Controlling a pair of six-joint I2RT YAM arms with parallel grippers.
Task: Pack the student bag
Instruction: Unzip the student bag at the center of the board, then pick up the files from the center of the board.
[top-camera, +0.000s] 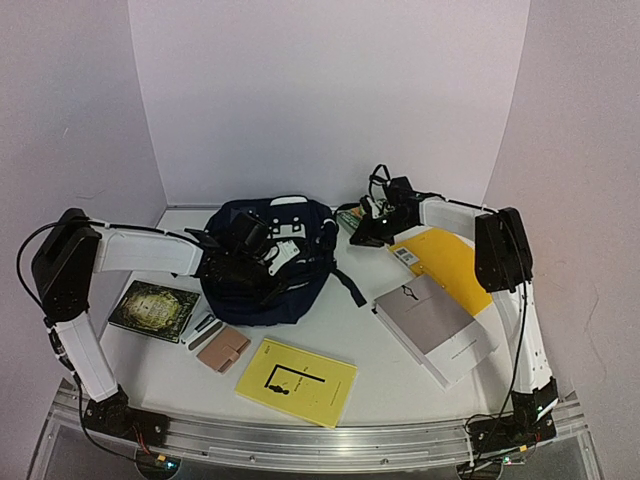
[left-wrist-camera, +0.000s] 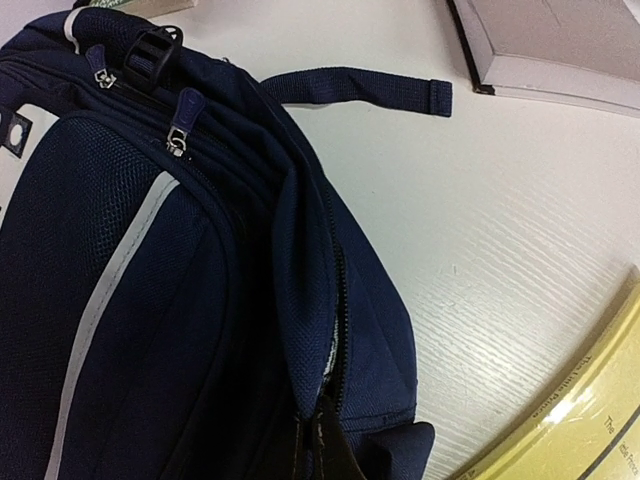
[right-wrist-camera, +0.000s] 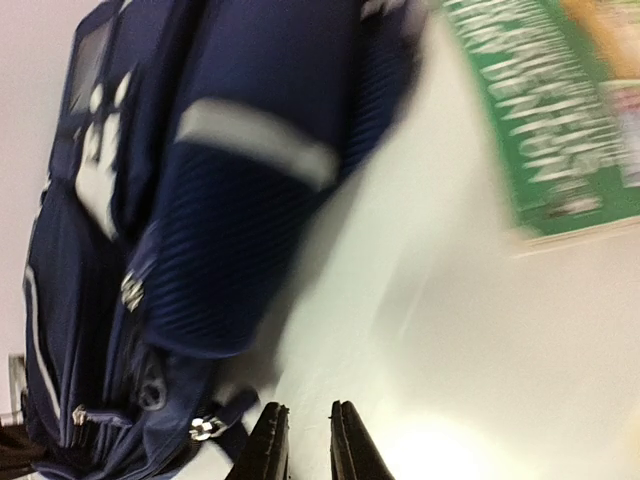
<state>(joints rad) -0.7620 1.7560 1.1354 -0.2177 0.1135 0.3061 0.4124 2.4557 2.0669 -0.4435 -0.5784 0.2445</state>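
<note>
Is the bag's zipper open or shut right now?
Open at least partly: the left wrist view shows the bag's zipper parted, something pale showing inside. How far it runs, cannot tell.

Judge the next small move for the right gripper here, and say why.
Probably ease the right gripper, jaws slightly parted and empty, toward the silver zipper pull just beside its fingertips and close on it. The left gripper appears shut on the student bag fabric, steadying it, and the yellow book lies outside it.
</note>
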